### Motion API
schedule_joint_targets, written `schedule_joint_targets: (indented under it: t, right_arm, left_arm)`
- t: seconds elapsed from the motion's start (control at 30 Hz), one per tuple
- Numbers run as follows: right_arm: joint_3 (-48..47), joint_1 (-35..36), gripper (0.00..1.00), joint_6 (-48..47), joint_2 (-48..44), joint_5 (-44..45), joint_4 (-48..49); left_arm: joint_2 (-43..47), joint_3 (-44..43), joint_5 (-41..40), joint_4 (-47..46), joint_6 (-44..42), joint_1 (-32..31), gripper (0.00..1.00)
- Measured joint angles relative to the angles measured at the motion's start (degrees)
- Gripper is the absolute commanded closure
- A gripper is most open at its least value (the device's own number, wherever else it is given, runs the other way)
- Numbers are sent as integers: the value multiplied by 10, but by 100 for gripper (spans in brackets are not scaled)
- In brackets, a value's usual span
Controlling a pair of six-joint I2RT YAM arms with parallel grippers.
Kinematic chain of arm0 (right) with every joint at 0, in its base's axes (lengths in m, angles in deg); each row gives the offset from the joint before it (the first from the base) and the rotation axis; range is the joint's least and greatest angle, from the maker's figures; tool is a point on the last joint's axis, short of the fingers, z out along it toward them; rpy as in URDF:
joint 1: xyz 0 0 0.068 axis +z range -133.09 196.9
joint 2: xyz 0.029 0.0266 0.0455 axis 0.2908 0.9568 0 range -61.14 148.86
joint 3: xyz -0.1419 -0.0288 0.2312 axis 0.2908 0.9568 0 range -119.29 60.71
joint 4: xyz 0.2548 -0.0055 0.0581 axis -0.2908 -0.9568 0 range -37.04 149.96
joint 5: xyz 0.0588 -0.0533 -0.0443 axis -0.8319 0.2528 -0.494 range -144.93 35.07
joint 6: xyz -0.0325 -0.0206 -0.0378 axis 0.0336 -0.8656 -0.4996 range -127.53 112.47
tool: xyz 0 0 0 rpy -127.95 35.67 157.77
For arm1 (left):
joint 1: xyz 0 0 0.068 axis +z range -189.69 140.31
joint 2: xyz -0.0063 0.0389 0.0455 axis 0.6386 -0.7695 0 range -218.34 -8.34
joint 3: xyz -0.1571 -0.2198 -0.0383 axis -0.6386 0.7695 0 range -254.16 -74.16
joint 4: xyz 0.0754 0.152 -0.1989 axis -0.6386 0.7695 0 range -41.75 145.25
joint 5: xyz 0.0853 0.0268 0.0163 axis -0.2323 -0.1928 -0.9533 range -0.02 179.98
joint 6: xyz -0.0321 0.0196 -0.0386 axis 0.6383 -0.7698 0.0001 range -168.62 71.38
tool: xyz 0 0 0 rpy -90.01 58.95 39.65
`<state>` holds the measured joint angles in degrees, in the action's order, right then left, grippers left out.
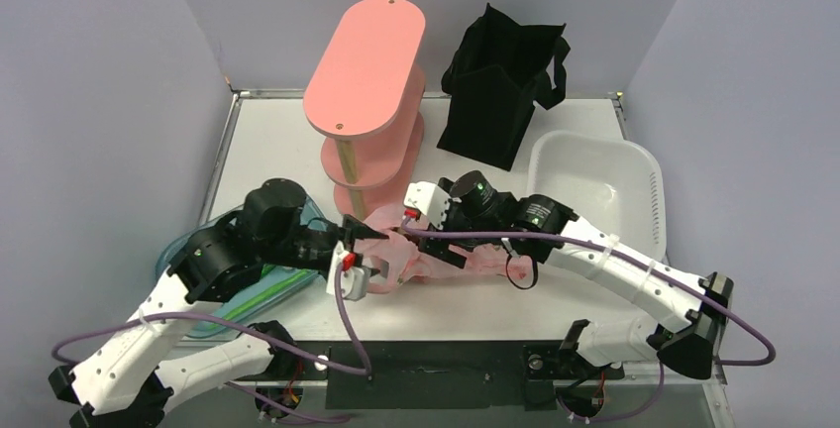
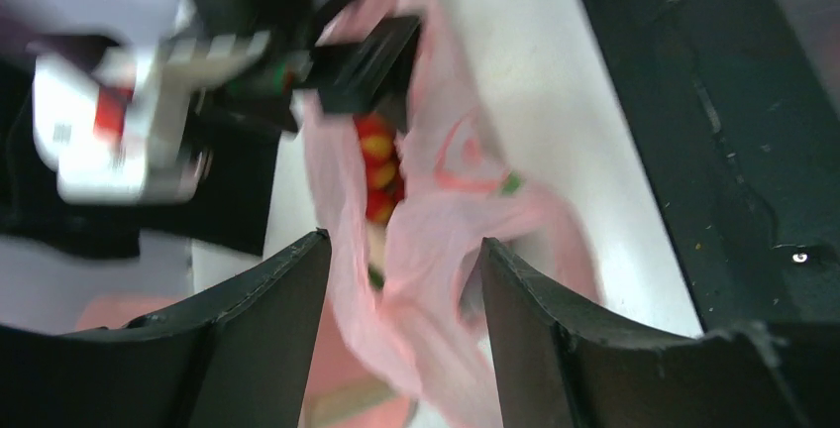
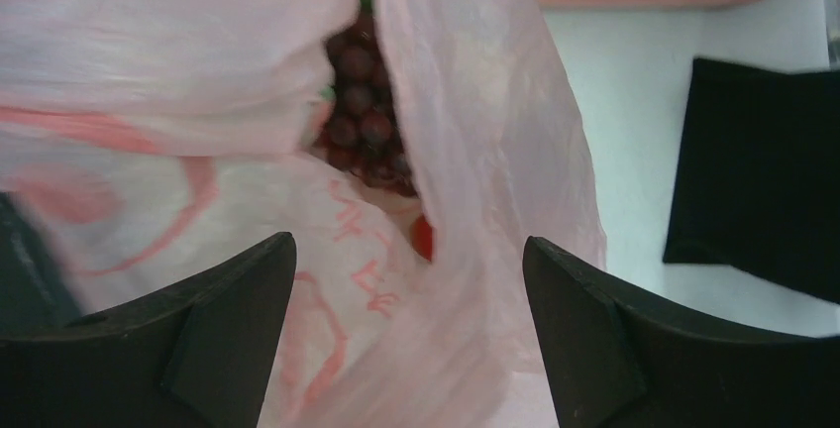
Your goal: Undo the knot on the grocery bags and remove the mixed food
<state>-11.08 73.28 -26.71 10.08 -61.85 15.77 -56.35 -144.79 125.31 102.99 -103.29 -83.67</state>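
From where I stand, the left gripper (image 2: 401,299) has its jaws partway apart. Pink film hangs loose between them and nothing is pinched. The right gripper (image 3: 406,289) stands wide and straddles film the same way, without gripping it. The two nearly meet over the mouth of the pink bag (image 1: 436,262), which lies slumped on the table (image 1: 277,141) just in front of the foot of the pink stand (image 1: 365,71). I can't make out a knot. The mouth looks slack enough to see inside, with a dark grape bunch (image 3: 362,121) deep in the folds and small red and yellow fruits (image 2: 379,165) nearer the opening. To my eye the job now is holding the mouth open and getting the food out. I'd have one gripper close on a single lip of the film and lift it away from the stand's foot. That way the other can go in square, without dragging plastic along. The film is thin and clingy, so a grab that catches it along with the fruit would likely pull the whole bag. The grapes want a gentle hold near the top of the bunch, and the small round fruits could roll once freed. The black tote (image 1: 500,81) stands upright behind and to the right of the stand, untouched. A white tub (image 1: 594,165) sits farther right of the stand.
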Motion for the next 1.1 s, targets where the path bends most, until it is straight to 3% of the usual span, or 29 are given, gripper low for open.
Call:
schedule_joint_targets:
  t: [0.1,0.17,0.23,0.3,0.33,0.37,0.5,0.77,0.83,0.9,0.93,1.0,1.1]
  right_arm:
    - [15,-19,29,-15,18,38,4]
    - [22,-34,40,-26,26,59,7]
    - [30,-47,55,-33,31,71,9]
    - [37,-57,80,-36,33,74,8]
    - [39,-62,97,-37,33,75,8]
    - [41,-66,100,-36,34,73,8]
    - [40,-87,100,-21,34,49,7]
    - [-7,-151,100,35,32,-81,-5]
    - [-14,-153,100,47,25,-109,-5]
    - [-17,-155,100,57,14,-134,-7]
    - [-20,-155,100,61,10,-144,-10]
    - [-33,-155,100,69,-1,-162,-14]
    - [-65,-160,100,79,-7,-174,-18]
  left_arm:
    - [-14,19,-28,-36,-1,-95,45]
    - [-17,33,-60,-58,4,-163,45]
    - [-27,38,-87,-81,9,-207,44]
    - [-43,38,-112,-105,18,-224,41]
    - [-56,38,-127,-120,23,-227,40]
    - [-70,38,-145,-134,28,-230,40]
    - [-104,81,-193,-185,32,-230,39]
    - [-130,199,-261,-232,2,-207,37]
    - [-134,228,-278,-233,-7,-191,46]
    - [-136,252,-295,-229,-11,-177,67]
    - [-136,257,-301,-224,-9,-175,85]
    - [-133,260,-306,-204,-11,-174,100]
    - [-105,260,-291,-158,-16,-174,100]
